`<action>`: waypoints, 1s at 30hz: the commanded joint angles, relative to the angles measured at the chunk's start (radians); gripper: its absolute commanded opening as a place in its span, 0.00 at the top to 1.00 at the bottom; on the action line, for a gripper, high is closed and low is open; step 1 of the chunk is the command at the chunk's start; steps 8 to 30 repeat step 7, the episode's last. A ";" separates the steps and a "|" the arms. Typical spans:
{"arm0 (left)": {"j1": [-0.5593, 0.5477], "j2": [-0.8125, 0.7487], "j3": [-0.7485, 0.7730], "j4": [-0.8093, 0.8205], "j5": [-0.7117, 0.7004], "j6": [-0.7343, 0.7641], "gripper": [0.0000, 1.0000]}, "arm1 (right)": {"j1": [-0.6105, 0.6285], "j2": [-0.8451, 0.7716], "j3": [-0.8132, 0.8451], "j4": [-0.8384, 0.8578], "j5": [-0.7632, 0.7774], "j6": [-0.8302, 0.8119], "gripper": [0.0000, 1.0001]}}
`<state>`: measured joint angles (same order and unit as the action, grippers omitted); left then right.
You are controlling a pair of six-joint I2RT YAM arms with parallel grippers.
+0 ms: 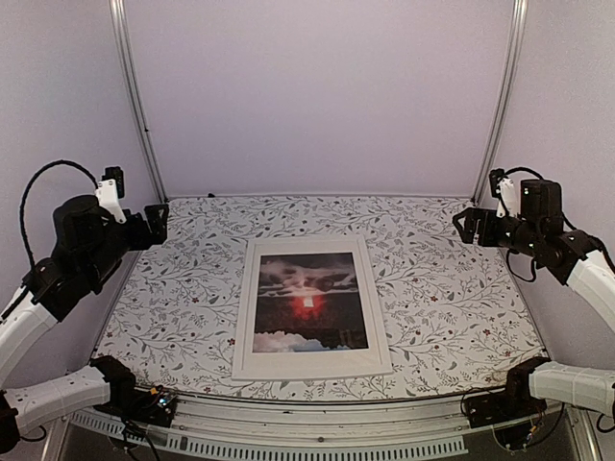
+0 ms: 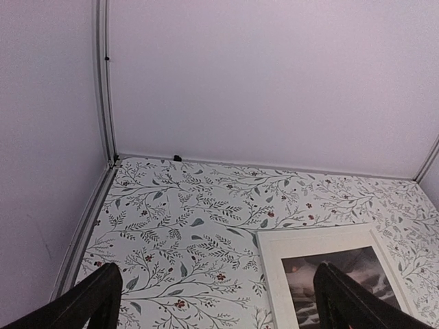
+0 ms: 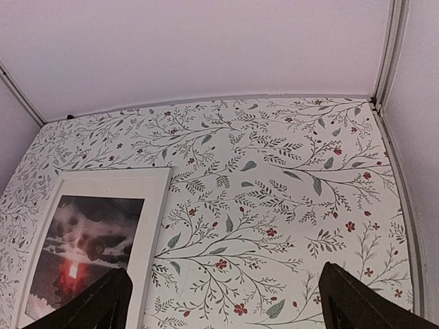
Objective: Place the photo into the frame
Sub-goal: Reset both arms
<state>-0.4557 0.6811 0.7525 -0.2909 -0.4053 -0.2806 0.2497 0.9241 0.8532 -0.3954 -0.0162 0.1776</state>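
Left hand (image 1: 157, 221) and right hand (image 1: 463, 225) hang spread and empty, well apart from the frame (image 1: 248, 317) on either side, with the photo (image 1: 309, 301) lying squarely inside it, so I'd judge any last touch should press straight down, never drag.

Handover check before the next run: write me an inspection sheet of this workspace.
surface: table with a floral-patterned cover
job's things: photo lies inside the white frame, flat at the table's centre
clutter: nothing seen
grippers: left gripper and right gripper raised at the sides, jaws open, holding nothing
cables: black cable loops near the left gripper
surroundings: plain pale walls, metal posts in the back corners
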 commanded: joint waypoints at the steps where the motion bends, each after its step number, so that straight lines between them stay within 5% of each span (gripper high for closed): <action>1: 0.006 0.001 -0.008 0.004 -0.004 -0.004 0.00 | 0.003 -0.008 -0.013 0.017 0.045 -0.011 0.01; 30: 0.005 -0.004 -0.011 0.004 -0.005 -0.006 0.00 | 0.003 -0.009 -0.012 0.014 0.048 -0.010 0.01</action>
